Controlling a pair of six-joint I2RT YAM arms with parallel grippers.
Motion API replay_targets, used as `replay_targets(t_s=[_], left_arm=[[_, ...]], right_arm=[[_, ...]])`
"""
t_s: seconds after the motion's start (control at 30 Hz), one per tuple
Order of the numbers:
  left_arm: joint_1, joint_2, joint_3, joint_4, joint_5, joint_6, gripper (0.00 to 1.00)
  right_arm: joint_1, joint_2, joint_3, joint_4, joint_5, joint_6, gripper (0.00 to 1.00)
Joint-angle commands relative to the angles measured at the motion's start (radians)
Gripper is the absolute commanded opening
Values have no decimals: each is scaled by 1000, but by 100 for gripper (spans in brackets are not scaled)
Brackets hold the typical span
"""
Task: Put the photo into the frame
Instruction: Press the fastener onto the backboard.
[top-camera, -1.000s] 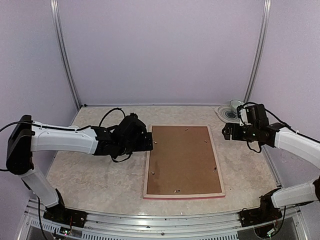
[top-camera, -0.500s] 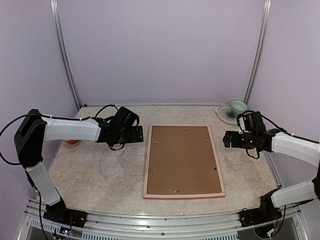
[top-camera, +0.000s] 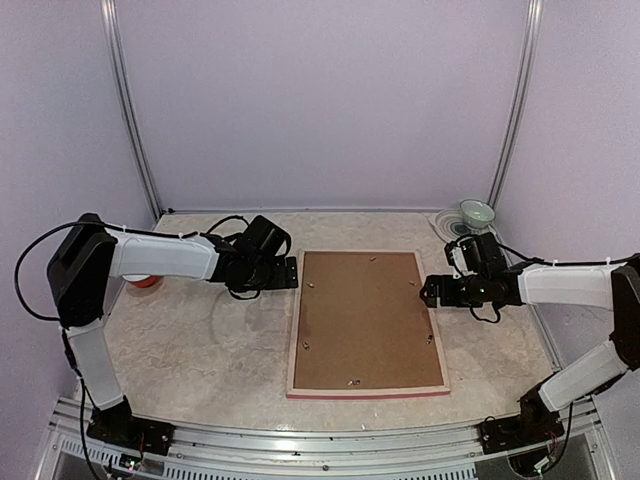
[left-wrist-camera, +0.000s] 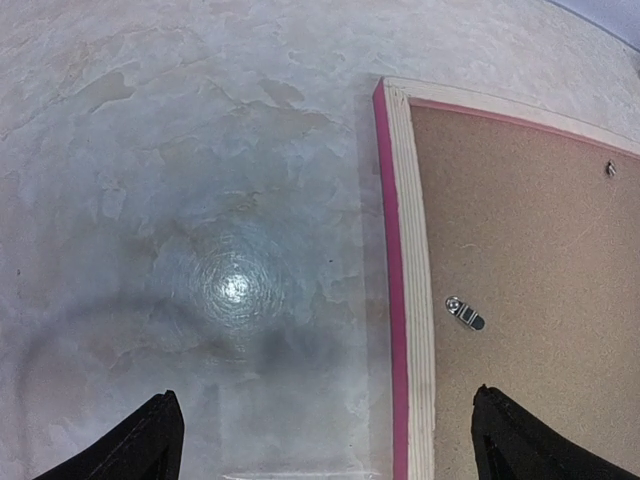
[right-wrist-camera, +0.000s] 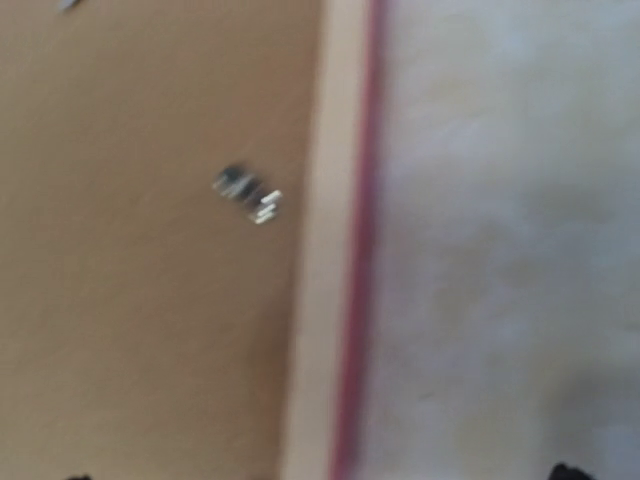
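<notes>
left hand (left-wrist-camera: 325, 442) spread wide | right hand (top-camera: 430, 291) spread, view blurred | frame (top-camera: 296, 335) face-down, front hidden

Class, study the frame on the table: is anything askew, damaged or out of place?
Nothing stands out. The frame lies flat, back up, with the backing board seated inside it. The left gripper and right gripper hover open at its sides.

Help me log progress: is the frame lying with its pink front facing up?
No, the frame lies back up in the top view, showing its pale wood rim around the brown backing board.
</notes>
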Motion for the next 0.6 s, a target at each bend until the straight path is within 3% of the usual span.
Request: replay_targets(t_s=[0.0, 0.37, 0.57], left_arm=[[-25, -45, -46, -9, -10, -23, 99], [-204, -189, -268, 41, 47, -70, 99], [-231, -218, -335, 94, 128, -131, 95]], right_arm=[[57, 15, 1, 9, -22, 7, 99], [83, -85, -27, -112, -62, -26, 99], [84, -126, -61, -111, -69, -31, 99]])
